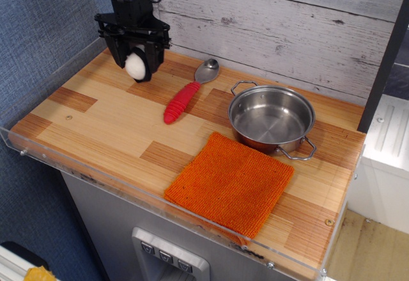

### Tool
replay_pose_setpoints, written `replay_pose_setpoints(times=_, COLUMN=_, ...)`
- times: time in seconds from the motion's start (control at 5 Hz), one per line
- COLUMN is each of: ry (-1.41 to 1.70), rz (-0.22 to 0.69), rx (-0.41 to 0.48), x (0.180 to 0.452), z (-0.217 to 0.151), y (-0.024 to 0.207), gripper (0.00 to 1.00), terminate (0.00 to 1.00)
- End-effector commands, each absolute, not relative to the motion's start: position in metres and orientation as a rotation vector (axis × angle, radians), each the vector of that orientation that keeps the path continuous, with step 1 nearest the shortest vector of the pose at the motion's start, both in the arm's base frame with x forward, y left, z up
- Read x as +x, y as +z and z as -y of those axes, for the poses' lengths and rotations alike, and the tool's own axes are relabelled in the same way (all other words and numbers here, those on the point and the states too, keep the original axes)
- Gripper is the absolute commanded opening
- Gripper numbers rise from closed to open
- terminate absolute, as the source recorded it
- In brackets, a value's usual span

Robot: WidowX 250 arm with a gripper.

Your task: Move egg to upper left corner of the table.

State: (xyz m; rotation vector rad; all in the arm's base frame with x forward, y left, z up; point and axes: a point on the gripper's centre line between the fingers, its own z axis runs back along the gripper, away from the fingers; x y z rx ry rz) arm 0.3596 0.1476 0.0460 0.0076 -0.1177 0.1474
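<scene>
The white egg (pixel 135 66) sits between the fingers of my black gripper (pixel 135 68), which is shut on it. The gripper holds the egg just above the wooden table (pixel 108 121), over its far left part and a little left of the spoon. Its black band shows at the egg's right edge. The arm rises straight up from the gripper and out of the frame's top.
A red-handled metal spoon (pixel 185 96) lies right of the gripper. A steel pot (pixel 271 118) stands at the right back. An orange knitted cloth (pixel 230 184) lies at the front right. A clear acrylic rim (pixel 96 172) edges the table; a plank wall stands behind.
</scene>
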Motion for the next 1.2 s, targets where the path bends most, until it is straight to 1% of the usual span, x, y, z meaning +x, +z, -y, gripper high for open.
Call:
replay_pose_setpoints(times=0.0, ry=0.148, rz=0.203, rx=0.046, x=0.353, z=-0.136, y=0.1, gripper=1.0, terminate=0.0)
replay_pose_setpoints(times=0.2, ry=0.16, rz=0.199, rx=0.05, x=0.335, z=-0.117, y=0.15, gripper=1.0, terminate=0.0)
replay_pose_setpoints(times=0.4, ry=0.133, rz=0.186, rx=0.011, x=0.313, z=-0.071, y=0.201, gripper=1.0, terminate=0.0)
replay_pose_setpoints(times=0.6, ry=0.029, rz=0.152, rx=0.023, x=0.302, z=-0.035, y=0.196, gripper=1.0, terminate=0.0)
replay_pose_setpoints(times=0.8, ry=-0.002, rz=0.1, rx=0.065, x=0.293, z=-0.021, y=0.185, gripper=1.0, terminate=0.0)
replay_pose_setpoints(times=1.0, ry=-0.025, rz=0.121, rx=0.076, x=0.292, z=-0.021, y=0.185, gripper=1.0, terminate=0.0)
